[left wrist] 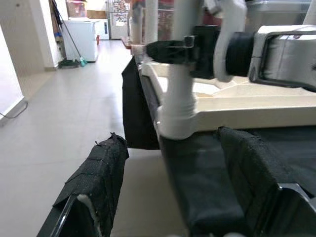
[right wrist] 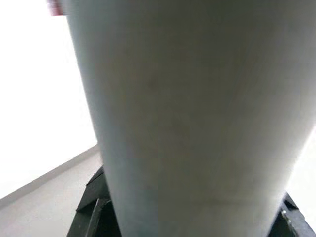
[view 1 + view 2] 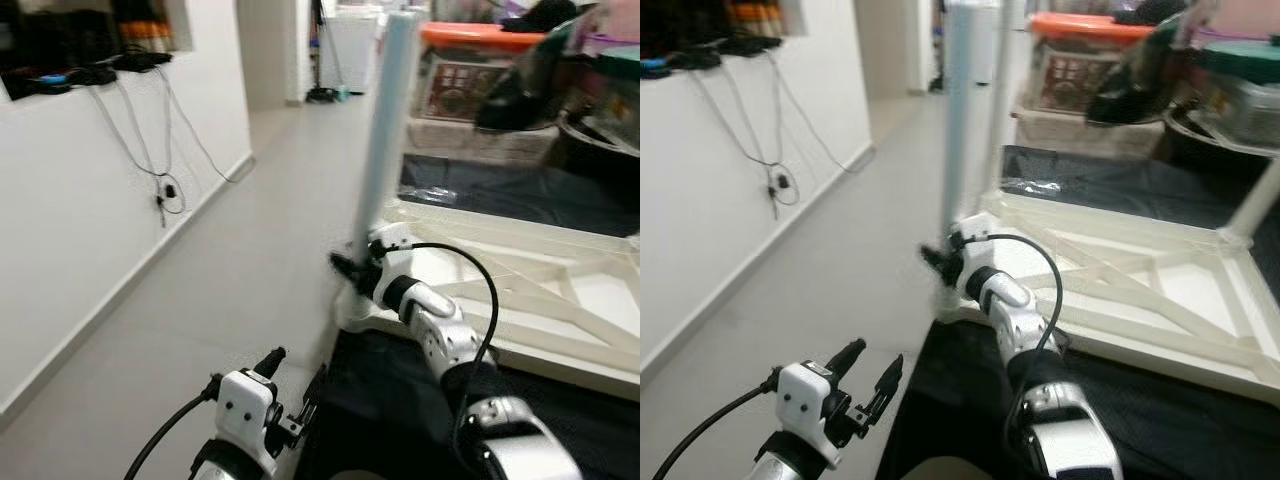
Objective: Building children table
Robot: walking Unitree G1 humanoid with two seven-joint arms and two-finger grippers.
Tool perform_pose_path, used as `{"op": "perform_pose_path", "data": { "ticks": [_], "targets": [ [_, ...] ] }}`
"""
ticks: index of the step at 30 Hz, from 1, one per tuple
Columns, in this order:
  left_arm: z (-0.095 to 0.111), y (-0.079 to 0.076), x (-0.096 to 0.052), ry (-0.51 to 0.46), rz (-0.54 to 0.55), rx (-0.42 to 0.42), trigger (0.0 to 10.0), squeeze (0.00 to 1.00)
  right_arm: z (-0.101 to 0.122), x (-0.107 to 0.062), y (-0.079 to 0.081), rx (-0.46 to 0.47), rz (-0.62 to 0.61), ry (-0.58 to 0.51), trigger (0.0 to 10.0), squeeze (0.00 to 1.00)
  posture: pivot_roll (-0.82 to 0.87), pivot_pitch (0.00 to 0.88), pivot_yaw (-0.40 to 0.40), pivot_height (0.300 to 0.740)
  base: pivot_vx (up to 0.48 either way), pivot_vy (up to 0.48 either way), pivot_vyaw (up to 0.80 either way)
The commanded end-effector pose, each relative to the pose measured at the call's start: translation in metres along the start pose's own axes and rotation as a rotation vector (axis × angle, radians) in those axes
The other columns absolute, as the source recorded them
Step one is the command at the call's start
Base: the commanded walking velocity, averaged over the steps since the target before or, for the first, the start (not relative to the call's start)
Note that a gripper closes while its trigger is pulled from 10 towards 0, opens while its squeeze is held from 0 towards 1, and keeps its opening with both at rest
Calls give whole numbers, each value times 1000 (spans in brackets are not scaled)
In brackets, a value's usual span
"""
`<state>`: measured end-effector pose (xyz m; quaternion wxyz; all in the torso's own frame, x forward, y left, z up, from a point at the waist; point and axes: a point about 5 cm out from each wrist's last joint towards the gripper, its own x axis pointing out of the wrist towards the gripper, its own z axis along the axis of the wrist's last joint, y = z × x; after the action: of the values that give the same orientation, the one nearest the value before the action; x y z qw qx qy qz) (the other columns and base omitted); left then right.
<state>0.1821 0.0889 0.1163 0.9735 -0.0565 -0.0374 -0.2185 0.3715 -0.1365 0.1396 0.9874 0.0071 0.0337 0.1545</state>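
A white children's table top [image 3: 560, 300] lies upside down, ribs up, on a black cloth [image 3: 390, 400]. A long pale grey leg [image 3: 385, 130] stands upright in the socket [image 1: 175, 118] at its near left corner. My right gripper [image 3: 352, 272] is shut on this leg just above the socket; in the right wrist view the leg [image 2: 187, 113] sits between the black fingers. Another white leg [image 3: 1255, 205] stands at the far right corner. My left gripper [image 3: 866, 368] hangs open, low and left of that corner, holding nothing.
A white wall [image 3: 90, 200] with hanging cables [image 3: 160, 190] runs along the left, with grey tiled floor [image 3: 230, 270] beside it. Behind the table are stacked storage boxes with an orange lid [image 3: 480, 38] and a dark bag [image 3: 520, 85]. A white appliance [image 1: 81, 37] stands down the hallway.
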Motion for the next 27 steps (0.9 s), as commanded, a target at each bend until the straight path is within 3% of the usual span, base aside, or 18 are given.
{"op": "perform_pose_path", "data": {
  "ticks": [1, 2, 8, 9, 11, 12, 13, 14, 18, 19, 20, 23, 24, 25, 26, 27],
  "targets": [
    [0, 0, 0, -1, -2, -8, 10000, 0, -21, -30, -40, 25, -503, 85, 0, 0, 53, 0, -22, 740, 0, 0, 0],
    [0, 0, 0, 0, -2, -7, 10000, 0, -23, -38, -45, 34, -609, 95, 0, 0, 53, 0, -22, 740, 0, 0, 0],
    [0, 0, 0, 1, -3, -7, 10000, 0, -28, -41, -37, 78, -675, 134, 0, 0, 53, 0, -22, 740, 0, 0, 0],
    [0, 0, 0, 1, -3, -7, 10000, 0, -29, -36, -27, 98, -621, 130, 1765, 0, 53, 0, -22, 740, 0, 0, 0],
    [0, 0, 0, 1, -3, -7, 10000, 0, -29, -36, -27, 98, -621, 130, 1765, 0, 53, 0, -22, 740, 0, 0, 0],
    [0, 0, 0, 1, -3, -7, 10000, 0, -25, -27, -12, 111, -501, 86, 10000, 1000, 53, 0, -22, 740, 0, 0, 0],
    [0, 0, 0, 1, -3, -7, 10000, 0, -25, -27, -12, 111, -501, 86, 10000, 1000, 53, 0, -22, 740, 0, 0, 0],
    [0, 0, 0, 1, -1, -7, 10000, 0, -21, -20, -2, 119, -411, 32, 10000, 1000, 56, 0, -26, 740, 0, 0, 0],
    [0, 0, 0, 2, -1, -7, 10000, 0, -14, -14, 4, 105, -355, -24, 10000, 1000, 56, 0, -26, 740, 0, 0, 0],
    [0, 0, 0, 2, -2, -8, 10000, 0, -2, -3, 11, 143, -162, -113, 10000, 0, 56, 0, -26, 740, 0, 0, 0],
    [-1, 0, 0, 3, -4, -9, 10000, 0, 2, -1, 17, 168, -21, -126, 10000, 0, 46, 0, -19, 740, 0, 0, 0],
    [-1, 0, 0, 3, -4, -10, 10000, 0, 4, -1, 21, 187, 73, -131, 10000, 0, 46, 0, -19, 740, 0, 0, 0],
    [-1, -1, 0, 3, -6, -10, 10000, 0, 3, -2, 24, 192, 235, -92, 10000, 0, 46, 0, -19, 740, 0, 0, 0],
    [-1, -1, 0, 3, -6, -10, 10000, 0, 3, -2, 24, 192, 235, -92, 10000, 0, 46, 0, -19, 740, 0, 0, 0],
    [-1, -1, 1, 3, -6, -10, 10000, 0, 3, -6, 22, 178, 366, -52, 10000, 0, 49, 0, -25, 740, 0, 0, 0],
    [-1, -1, 1, 3, -6, -10, 10000, 0, 3, -6, 22, 178, 366, -52, 10000, 0, 49, 0, -25, 740, 0, 0, 0]
  ]
}}
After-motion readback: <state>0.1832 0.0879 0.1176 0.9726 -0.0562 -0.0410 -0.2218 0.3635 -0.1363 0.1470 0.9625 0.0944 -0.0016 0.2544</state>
